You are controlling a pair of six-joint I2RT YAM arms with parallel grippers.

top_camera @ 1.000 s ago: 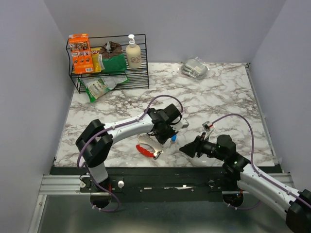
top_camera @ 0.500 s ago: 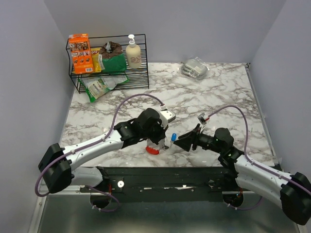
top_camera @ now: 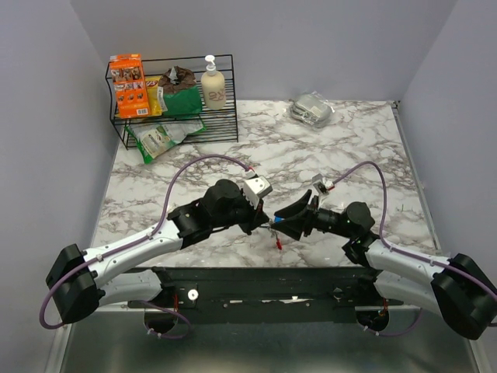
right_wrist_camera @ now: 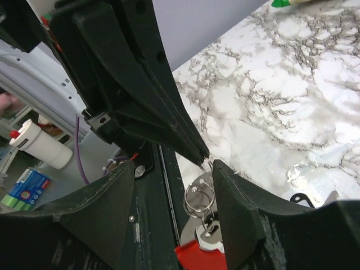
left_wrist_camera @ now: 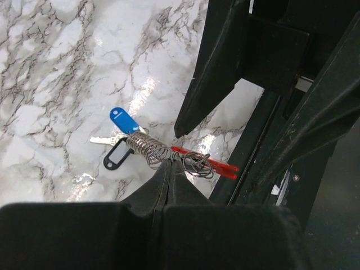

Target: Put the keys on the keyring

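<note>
My left gripper (top_camera: 265, 222) is shut, its tips (left_wrist_camera: 170, 164) pinching a silver ring of the keyring (left_wrist_camera: 151, 150). The keyring's coiled rings and red clip (left_wrist_camera: 206, 163) hang well above the marble near the table's front edge. In the right wrist view the rings (right_wrist_camera: 199, 196) and red clip (right_wrist_camera: 197, 257) dangle between the fingers of my open right gripper (right_wrist_camera: 174, 169), which touch nothing. The right gripper (top_camera: 286, 223) faces the left one tip to tip. The keys (left_wrist_camera: 121, 120), one with a blue head beside a black tag (left_wrist_camera: 116, 154), lie on the marble under the rings; I cannot tell if they touch.
A black wire rack (top_camera: 175, 97) with packets and a soap bottle (top_camera: 213, 83) stands at the back left. A silvery packet (top_camera: 312, 109) lies at the back right. The black front rail (top_camera: 256, 280) runs just below both grippers. Purple cables loop over each arm.
The left arm has risen, carrying the keyring with its red clip off the table. The right gripper has moved left up to it, so the rings hang between its fingers.
</note>
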